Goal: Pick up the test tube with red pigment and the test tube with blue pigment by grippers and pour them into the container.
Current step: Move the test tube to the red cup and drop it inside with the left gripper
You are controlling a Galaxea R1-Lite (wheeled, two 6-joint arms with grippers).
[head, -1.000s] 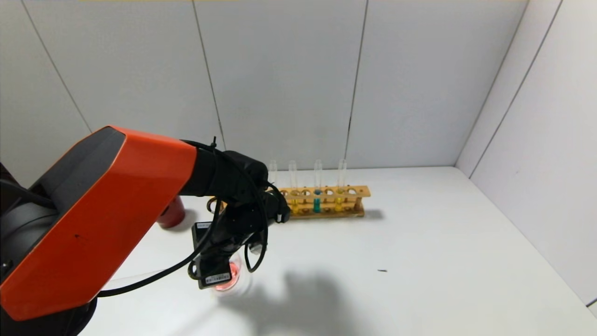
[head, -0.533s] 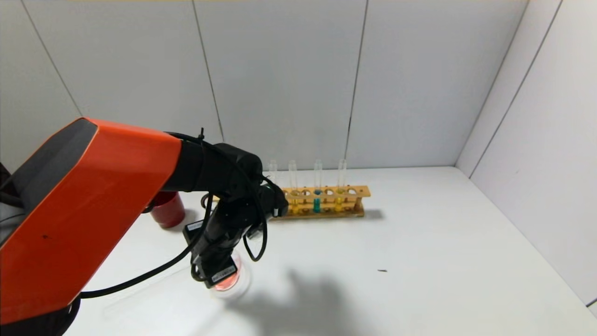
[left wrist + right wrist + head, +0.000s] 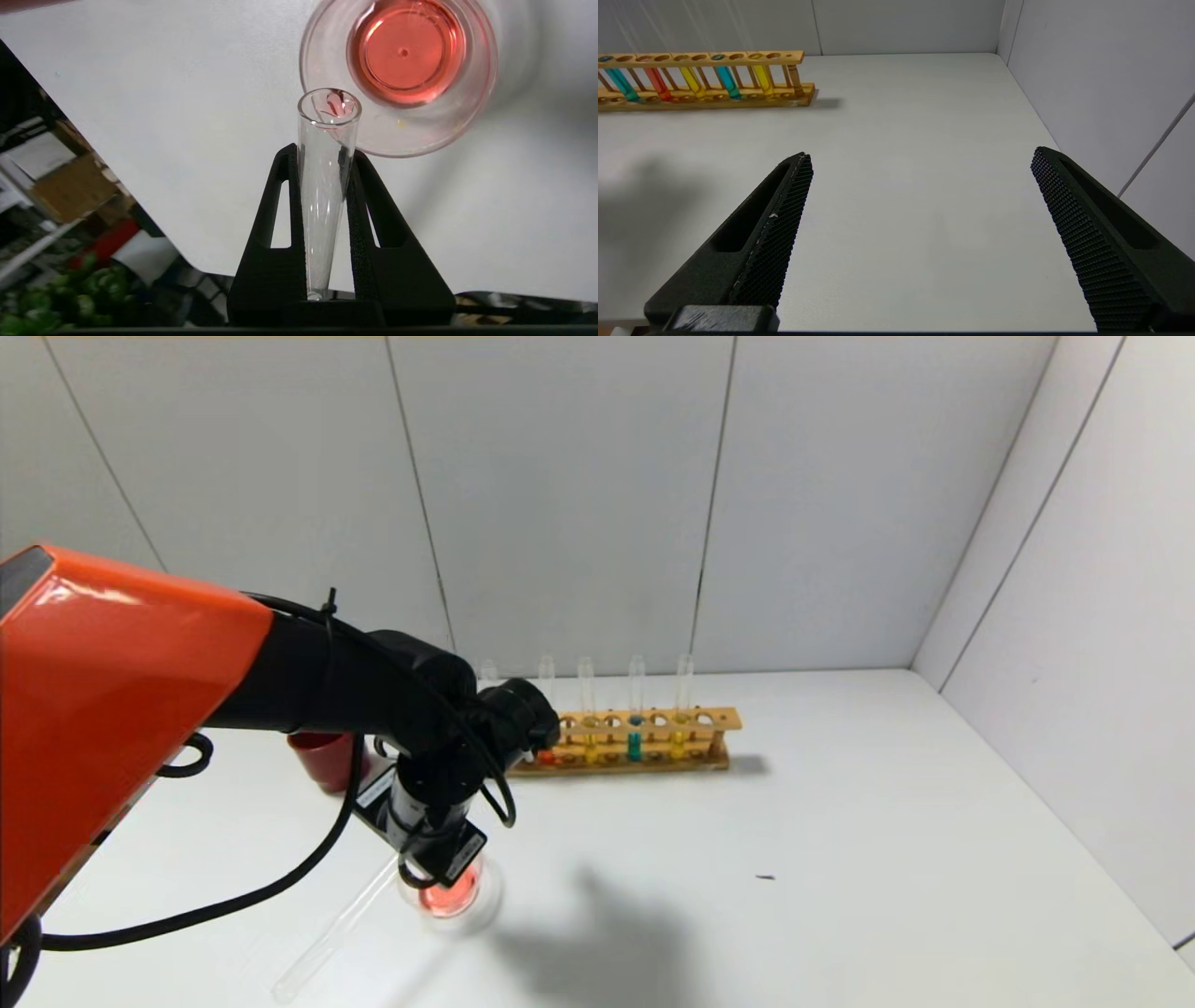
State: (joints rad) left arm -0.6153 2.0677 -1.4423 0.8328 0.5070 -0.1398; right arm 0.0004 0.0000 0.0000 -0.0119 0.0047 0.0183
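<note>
Above the container (image 3: 397, 74), at its 7 o'clock: left gripper (image 3: 325, 154) clamped on the near-empty test tube with red pigment (image 3: 324, 186). Right gripper (image 3: 920, 196) idle, jaws spread wide, nothing held.

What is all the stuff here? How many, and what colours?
Table: one, white, under everything.
Rack: one, wooden, at the table's back.
Blue tubes: two, standing in the rack.
Red tube: one, in the rack.
Yellow tubes: two, in the rack.
Dish: one, clear, holding red liquid.
Held tube: one, clear, nearly empty, mouth by the dish.
Cup: one, dark red, left of the rack.
Left end effector: black, gripping the held tube.
Right end effector: black, open.
</note>
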